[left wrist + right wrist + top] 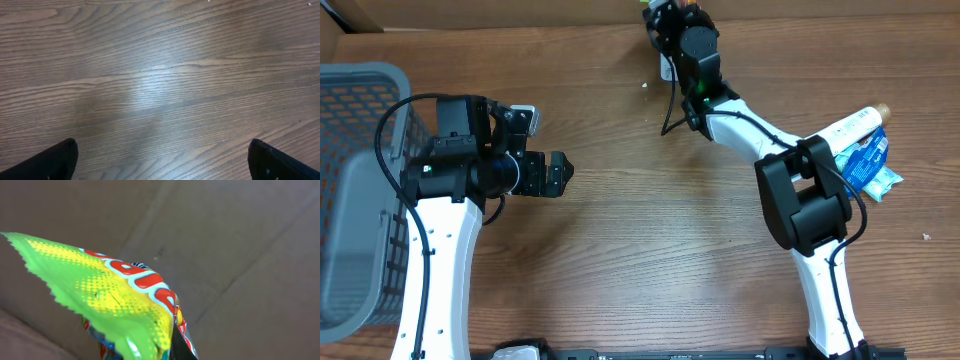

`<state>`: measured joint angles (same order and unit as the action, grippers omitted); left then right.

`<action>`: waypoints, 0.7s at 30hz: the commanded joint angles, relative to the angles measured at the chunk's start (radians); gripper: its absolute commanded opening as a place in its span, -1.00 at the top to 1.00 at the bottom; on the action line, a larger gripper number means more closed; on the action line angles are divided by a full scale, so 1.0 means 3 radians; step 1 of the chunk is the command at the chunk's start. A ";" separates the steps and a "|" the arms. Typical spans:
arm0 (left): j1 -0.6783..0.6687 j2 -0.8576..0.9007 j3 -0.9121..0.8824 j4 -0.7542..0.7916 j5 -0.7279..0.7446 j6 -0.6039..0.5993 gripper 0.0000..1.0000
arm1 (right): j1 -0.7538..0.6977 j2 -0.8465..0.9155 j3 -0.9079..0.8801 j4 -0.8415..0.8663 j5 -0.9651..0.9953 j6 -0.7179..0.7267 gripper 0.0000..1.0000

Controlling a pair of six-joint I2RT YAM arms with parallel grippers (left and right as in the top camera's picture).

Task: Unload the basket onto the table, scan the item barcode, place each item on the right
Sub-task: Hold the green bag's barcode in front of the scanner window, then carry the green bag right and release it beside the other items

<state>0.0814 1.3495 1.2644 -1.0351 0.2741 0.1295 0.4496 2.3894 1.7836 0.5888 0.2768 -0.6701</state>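
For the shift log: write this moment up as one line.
left gripper open, empty, over table | right gripper shut on green-yellow packet, far table edge

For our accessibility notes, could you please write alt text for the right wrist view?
A yellow-green snack packet with red lettering and a serrated edge fills the lower left, close to the camera. Behind it is plain brown cardboard.

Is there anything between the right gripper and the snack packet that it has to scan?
No, nothing visible stands between them. The right gripper is shut on the yellow-green packet, which hangs close in front of its wrist camera.
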 commanded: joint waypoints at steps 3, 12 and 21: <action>-0.0011 0.0017 0.0004 0.0000 0.0024 -0.0047 -0.99 | 0.0209 -0.0465 0.0055 -0.0509 -0.0028 -0.0312 0.92; -0.0011 0.0017 0.0004 0.0000 0.0024 -0.0047 -0.99 | 0.0373 -0.1668 0.0056 -0.2834 0.0141 0.0748 0.93; -0.0011 0.0017 0.0004 0.0000 0.0024 -0.0047 -0.99 | 0.0084 -0.2145 0.0051 -0.5422 -0.0226 0.3123 0.81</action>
<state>0.0814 1.3495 1.2633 -1.0351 0.2737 0.1295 0.5385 1.7149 1.8038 -0.8917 0.2810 -0.0925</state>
